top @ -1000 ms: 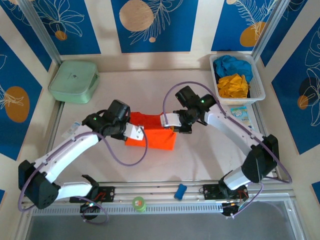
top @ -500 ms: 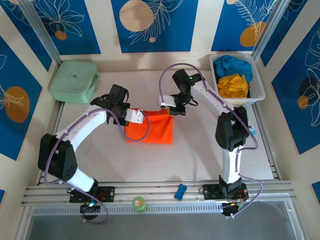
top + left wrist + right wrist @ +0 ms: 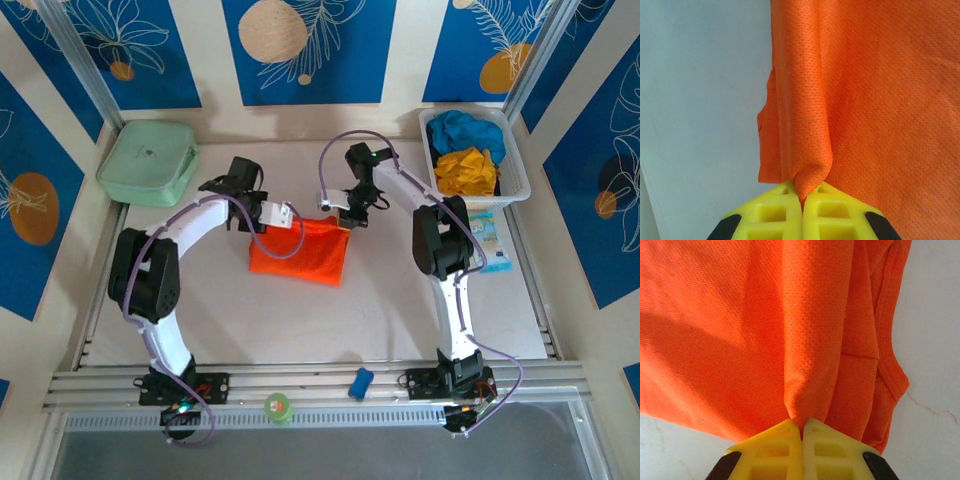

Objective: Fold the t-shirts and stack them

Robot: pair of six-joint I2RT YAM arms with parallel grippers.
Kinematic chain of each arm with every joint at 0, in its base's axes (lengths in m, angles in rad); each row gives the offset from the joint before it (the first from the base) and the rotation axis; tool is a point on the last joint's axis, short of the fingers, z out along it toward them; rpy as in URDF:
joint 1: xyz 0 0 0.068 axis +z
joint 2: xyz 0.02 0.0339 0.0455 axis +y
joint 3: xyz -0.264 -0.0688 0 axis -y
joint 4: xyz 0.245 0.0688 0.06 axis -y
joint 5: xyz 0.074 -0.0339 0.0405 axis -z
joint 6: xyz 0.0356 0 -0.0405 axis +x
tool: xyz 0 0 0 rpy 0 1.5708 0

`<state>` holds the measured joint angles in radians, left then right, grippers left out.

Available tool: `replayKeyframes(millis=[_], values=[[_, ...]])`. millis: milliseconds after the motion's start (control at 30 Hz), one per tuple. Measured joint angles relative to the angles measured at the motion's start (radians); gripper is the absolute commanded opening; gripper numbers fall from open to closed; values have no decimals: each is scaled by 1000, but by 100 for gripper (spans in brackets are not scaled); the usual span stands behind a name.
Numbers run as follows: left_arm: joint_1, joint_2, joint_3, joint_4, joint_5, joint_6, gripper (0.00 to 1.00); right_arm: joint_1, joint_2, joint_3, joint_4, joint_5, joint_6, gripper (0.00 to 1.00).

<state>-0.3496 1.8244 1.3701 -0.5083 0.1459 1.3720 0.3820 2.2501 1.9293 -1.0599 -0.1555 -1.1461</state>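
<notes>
Between the tips of the left fingers (image 3: 786,199), which were pressed together with no gap, a rolled ridge of the orange t-shirt (image 3: 880,100) was pinched, and the cloth ran away from them with its folded side edge just to the left. The right fingers (image 3: 788,434) were closed just as tightly on a second bunched ridge of the same garment, whose hemmed edges lay layered to the right of the grip. From above, the two pairs of fingers sat at the far corners of the shirt, the left pair on its far left corner and the right pair on its far right corner, facing each other across its far edge. The folded cloth spread from them towards the near side, roughly at the middle of the pale surface (image 3: 300,320). Three t-shirts could be counted: the single orange one in the grip, plus one yellow t-shirt (image 3: 467,170) and one blue t-shirt (image 3: 460,130), both crumpled in the one white basket (image 3: 517,185) at the far right, the blue behind the yellow. One pale green case (image 3: 148,160) sat at the far left, well apart from the shirt, and one light blue packet (image 3: 488,238) lay just in front of the basket.
</notes>
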Motion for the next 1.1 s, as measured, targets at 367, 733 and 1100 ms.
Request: replayKeyframes(millis=[367,733,1100], values=[[0,216,244,33,10,-4,0,-5,50,-14,91,62,55,0],[0,344,195,278,-44,-130,52,-31,39,-81,265,112,233,66],[-1,259,141,639,-218,-286,100,-77,-169,-127,452,122,503,71]])
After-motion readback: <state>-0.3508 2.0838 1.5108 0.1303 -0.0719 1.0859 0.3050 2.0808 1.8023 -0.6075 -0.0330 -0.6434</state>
